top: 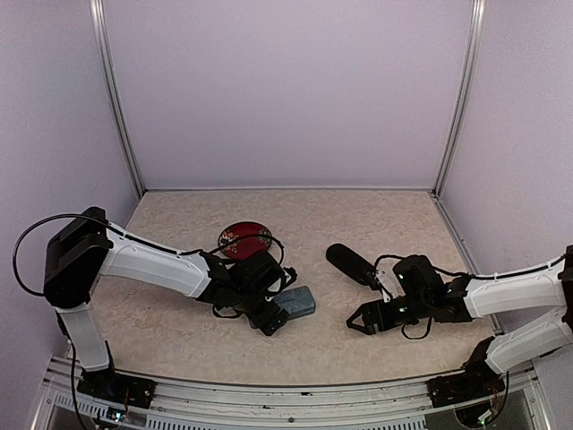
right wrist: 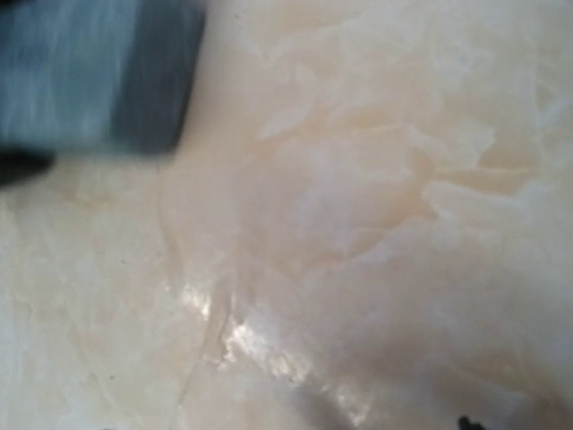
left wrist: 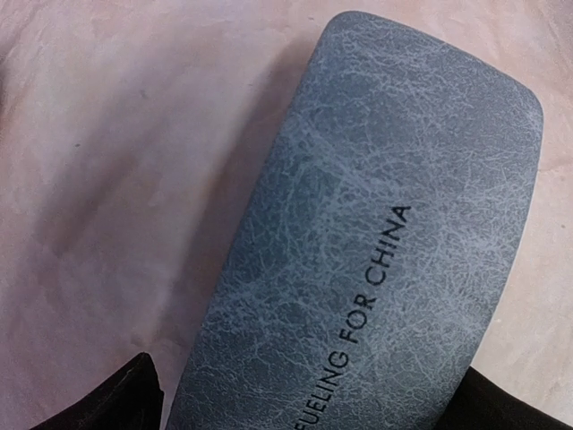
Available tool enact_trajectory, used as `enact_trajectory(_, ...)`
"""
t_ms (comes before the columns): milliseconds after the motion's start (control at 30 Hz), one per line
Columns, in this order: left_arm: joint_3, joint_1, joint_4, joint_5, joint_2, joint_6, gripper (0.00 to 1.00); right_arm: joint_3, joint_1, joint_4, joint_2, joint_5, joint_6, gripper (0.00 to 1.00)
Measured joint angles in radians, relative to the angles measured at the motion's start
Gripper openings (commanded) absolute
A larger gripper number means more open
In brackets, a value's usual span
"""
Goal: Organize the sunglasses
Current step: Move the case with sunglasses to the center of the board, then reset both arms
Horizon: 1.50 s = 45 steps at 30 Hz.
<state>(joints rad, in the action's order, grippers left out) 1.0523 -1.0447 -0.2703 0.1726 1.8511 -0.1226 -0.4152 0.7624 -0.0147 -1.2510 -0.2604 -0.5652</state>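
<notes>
Left gripper [left wrist: 322,408] spread wide, straddling one end of the blue-grey case [left wrist: 376,224] at desk [top: 179,340] centre; thin gap at one finger, so not clamped. Right gripper [top: 358,321] wide, empty, right of centre, black oval case [top: 351,263] just behind it. Round red object [top: 244,240] mid-desk behind the left arm, partly hidden.

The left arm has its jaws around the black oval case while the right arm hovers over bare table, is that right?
Not quite. The left gripper has its jaws either side of the blue-grey rectangular case, printed FUELING FOR CHINA, as the left wrist view shows. The black oval case lies by the right arm. The right gripper does hover over bare table.
</notes>
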Motion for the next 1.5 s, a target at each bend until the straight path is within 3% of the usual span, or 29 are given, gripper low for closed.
enact_trajectory(233, 0.068, 0.091, -0.063, 0.038, 0.03, 0.056, 0.99, -0.012, 0.0, -0.01, -0.039, -0.009, 0.004, 0.8)
enact_trajectory(533, 0.064, 0.117, -0.092, 0.078, 0.01, 0.096, 0.99, -0.045, 0.0, 0.06, 0.022, 0.075, 0.008, 0.82)
enact_trajectory(733, -0.066, 0.119, -0.055, 0.102, -0.222, 0.076, 0.99, -0.175, -0.002, 0.229, 0.085, 0.255, 0.047, 0.87)
enact_trajectory(833, -0.134, 0.132, 0.018, 0.153, -0.388, 0.04, 0.99, -0.254, -0.013, 0.312, 0.085, 0.349, 0.078, 1.0)
enact_trajectory(1167, -0.367, 0.348, 0.235, 0.375, -0.769, -0.147, 0.99, -0.36, -0.071, 0.418, 0.115, 0.565, 0.182, 1.0)
enact_trajectory(1300, -0.449, 0.388, 0.331, 0.412, -0.848, -0.19, 0.99, -0.36, -0.117, 0.393, 0.129, 0.607, 0.214, 1.0)
enact_trajectory(1500, -0.455, 0.422, 0.359, 0.431, -0.82, -0.191, 0.99, -0.332, -0.205, 0.315, 0.226, 0.617, 0.237, 1.0)
